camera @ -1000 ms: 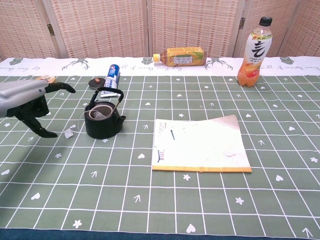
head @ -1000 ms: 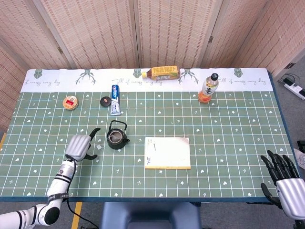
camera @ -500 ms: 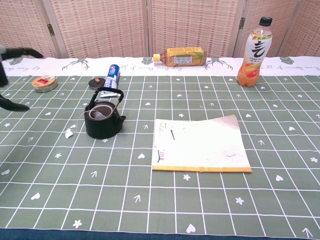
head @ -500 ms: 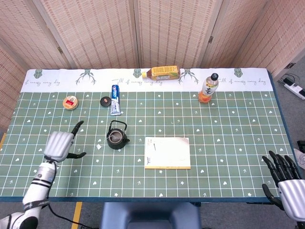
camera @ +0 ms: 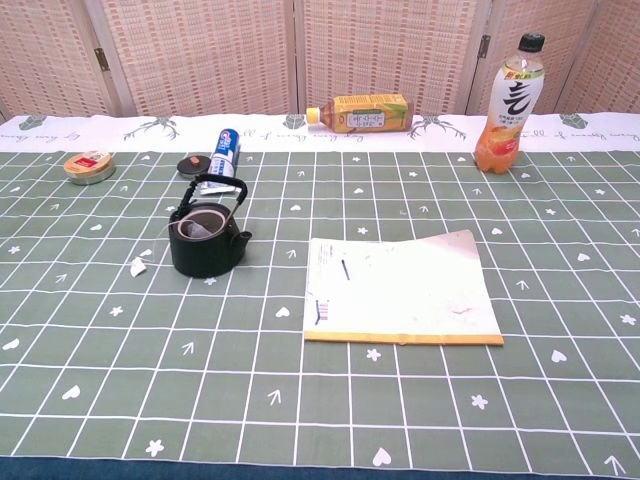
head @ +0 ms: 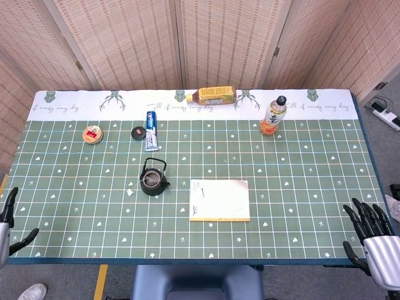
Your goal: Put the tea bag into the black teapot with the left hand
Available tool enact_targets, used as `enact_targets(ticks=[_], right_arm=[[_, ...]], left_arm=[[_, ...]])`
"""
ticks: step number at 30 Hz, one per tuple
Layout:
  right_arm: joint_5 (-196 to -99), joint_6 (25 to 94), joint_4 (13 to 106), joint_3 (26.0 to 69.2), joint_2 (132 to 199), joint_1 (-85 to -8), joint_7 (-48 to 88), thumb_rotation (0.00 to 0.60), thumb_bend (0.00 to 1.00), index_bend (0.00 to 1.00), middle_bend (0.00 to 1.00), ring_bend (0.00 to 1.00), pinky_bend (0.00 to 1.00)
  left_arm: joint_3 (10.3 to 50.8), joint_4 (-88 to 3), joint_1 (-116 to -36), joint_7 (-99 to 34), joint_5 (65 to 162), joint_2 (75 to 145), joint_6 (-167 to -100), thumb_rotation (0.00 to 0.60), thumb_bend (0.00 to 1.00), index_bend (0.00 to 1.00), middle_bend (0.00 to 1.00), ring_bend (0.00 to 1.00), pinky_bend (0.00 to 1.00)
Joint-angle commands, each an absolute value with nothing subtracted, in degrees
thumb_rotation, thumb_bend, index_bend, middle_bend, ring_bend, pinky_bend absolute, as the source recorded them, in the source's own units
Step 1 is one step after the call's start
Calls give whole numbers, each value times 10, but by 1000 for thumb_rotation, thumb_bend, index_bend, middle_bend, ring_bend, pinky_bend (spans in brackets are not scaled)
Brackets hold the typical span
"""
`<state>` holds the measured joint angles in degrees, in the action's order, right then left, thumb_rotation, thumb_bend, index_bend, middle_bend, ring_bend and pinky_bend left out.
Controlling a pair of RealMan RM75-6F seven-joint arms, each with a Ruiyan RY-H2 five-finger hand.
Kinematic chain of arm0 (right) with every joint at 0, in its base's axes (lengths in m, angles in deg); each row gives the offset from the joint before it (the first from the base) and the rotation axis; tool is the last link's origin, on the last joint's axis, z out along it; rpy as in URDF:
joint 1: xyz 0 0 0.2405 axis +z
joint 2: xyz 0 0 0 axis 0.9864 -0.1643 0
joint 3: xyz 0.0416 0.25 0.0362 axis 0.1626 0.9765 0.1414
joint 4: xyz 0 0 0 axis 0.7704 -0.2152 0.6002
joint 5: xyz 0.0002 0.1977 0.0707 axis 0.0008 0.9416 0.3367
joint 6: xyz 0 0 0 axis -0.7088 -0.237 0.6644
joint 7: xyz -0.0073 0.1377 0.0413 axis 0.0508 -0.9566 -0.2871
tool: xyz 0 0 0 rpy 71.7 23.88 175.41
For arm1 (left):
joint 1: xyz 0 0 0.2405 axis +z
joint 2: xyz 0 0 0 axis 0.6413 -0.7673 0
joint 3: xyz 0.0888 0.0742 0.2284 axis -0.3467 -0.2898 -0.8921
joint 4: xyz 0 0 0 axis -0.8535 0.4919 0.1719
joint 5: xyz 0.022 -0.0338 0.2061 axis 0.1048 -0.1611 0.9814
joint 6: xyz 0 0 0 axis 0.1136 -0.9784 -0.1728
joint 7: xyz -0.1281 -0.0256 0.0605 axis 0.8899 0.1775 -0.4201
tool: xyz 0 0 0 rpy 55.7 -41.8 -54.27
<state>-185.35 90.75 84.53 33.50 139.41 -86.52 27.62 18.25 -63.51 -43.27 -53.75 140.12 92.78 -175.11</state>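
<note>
The black teapot [head: 153, 180] stands lidless left of the table's middle, also in the chest view [camera: 207, 238]. Inside its mouth shows something pale that looks like the tea bag [camera: 203, 230]. A small white tag [camera: 138, 266] lies on the cloth just left of the pot, seen too in the head view [head: 130, 192]. My left hand [head: 6, 220] is off the table's front left corner, fingers apart and holding nothing; the chest view does not show it. My right hand [head: 370, 232] hangs past the front right corner, fingers spread and empty.
The pot's round black lid [head: 138, 132] lies beside a toothpaste tube [head: 150, 130]. A small tin [head: 92, 134] sits at the far left. A notebook [head: 219, 200] lies right of the teapot. An orange drink bottle [head: 273, 115] stands and a yellow bottle [head: 214, 95] lies along the back.
My left hand has drawn away from beside the teapot, leftward and toward the front edge, leaving the chest view. The tag stays on the cloth. The right hand has barely moved.
</note>
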Motion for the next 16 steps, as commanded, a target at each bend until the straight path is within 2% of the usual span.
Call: enact_targets(ticks=[1,4,6,16], right_arm=[[-1854,904,846,335,1396,-864,281,600,419,0,0,0,0],[-1855,899,847,334,1398,-863,289,600,419,0,0,0,0],[-1856,900,847,334,1399,-863,292,600,419,0,0,0,0],[-1858,894,847,334,1401,-860,296,600,419,0,0,0,0]], left_arm=[[138,-655,-414,-482,1411,921,-1702,401,67,47,289,216,354],[123,-673,-423,-452,1419,902,-1656,401,67,35,204,140,252],[122,-677,-427,-451,1418,899,-1634,401,66,20,175,122,219],[129,-685,-416,-439,1441,895,-1625,404,63,0,133,101,204]])
